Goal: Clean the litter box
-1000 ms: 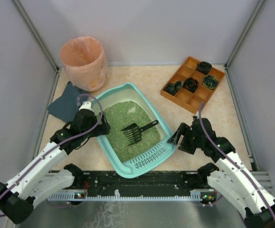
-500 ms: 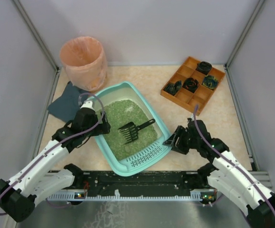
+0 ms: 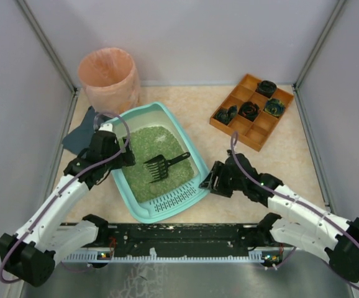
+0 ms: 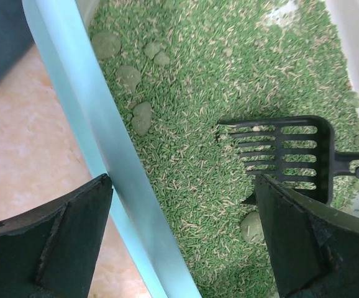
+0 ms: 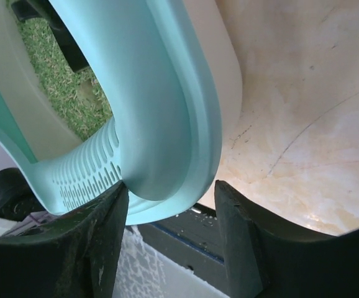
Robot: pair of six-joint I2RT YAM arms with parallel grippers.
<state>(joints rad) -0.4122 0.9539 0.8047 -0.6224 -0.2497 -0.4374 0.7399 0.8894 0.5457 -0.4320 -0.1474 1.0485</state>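
The teal litter box (image 3: 173, 198) lies at an angle mid-table, filled with green litter, its slotted ledge at the near end. A black scoop (image 3: 159, 166) rests on the litter. My left gripper (image 3: 122, 160) is open and straddles the box's left rim (image 4: 105, 136), one finger outside, one over the litter. Pale clumps (image 4: 141, 118) lie near the scoop (image 4: 285, 155). My right gripper (image 3: 209, 181) is open around the box's near right corner (image 5: 167, 136). Its left finger (image 5: 92, 248) touches the ledge, and the right finger stands slightly off the rim.
A peach-lined round bin (image 3: 109, 77) stands at the back left. A dark blue cloth (image 3: 80, 138) lies beside the box. An orange compartmented tray (image 3: 261, 132) with dark items sits at the back right. Grey walls enclose the table.
The litter box has slid left across the table with the scoop in it. Both grippers moved left with it, the right arm reaching further in.
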